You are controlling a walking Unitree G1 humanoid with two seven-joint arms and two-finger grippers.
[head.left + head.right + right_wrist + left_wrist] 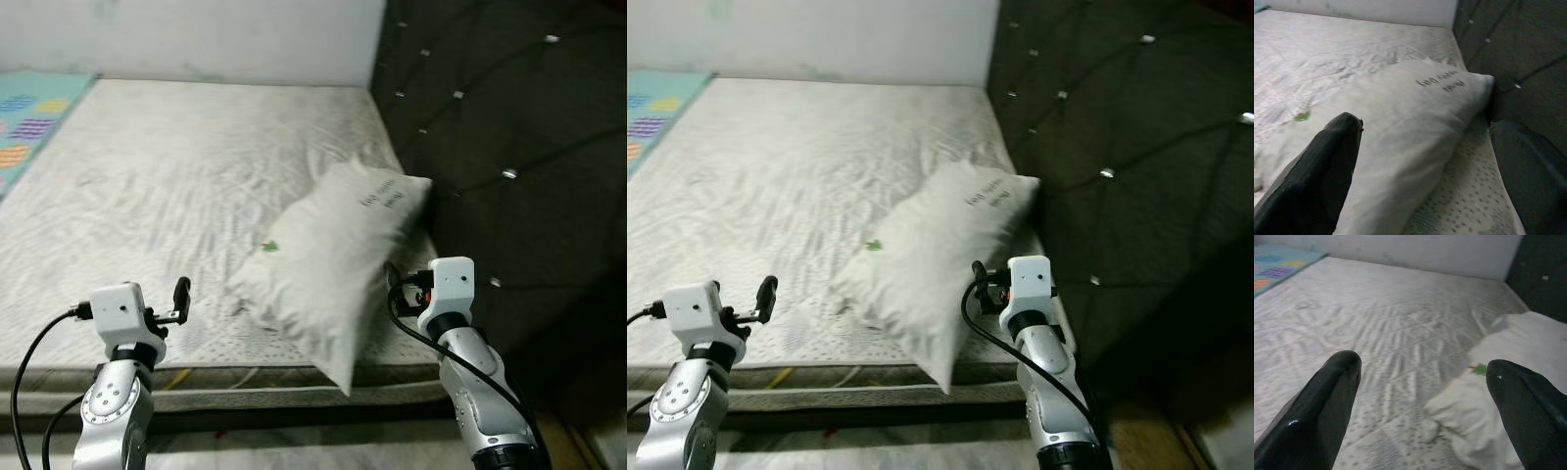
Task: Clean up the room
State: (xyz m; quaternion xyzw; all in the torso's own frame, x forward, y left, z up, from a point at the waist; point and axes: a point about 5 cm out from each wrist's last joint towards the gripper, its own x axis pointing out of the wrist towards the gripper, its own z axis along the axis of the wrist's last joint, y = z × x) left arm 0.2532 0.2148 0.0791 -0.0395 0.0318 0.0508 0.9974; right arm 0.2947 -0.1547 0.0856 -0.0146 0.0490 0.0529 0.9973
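Observation:
A white pillow [328, 255] with small dark lettering and a green mark [270, 246] lies askew on the right side of the bed. One corner leans against the headboard and another hangs over the near edge. My left gripper [181, 299] hovers over the near edge of the mattress [176, 176], left of the pillow. Its fingers [1327, 401] are open and hold nothing. My right gripper [1425, 147] is at the pillow's right side, next to the headboard. It is open too, with the pillow [1400, 112] just beyond its fingertips.
A dark tufted headboard [509, 127] rises along the right of the bed. A white wall [196, 39] closes the far side. A colourful patterned cloth [24, 117] lies at the far left. The bed's near edge [245, 392] runs just before my arms.

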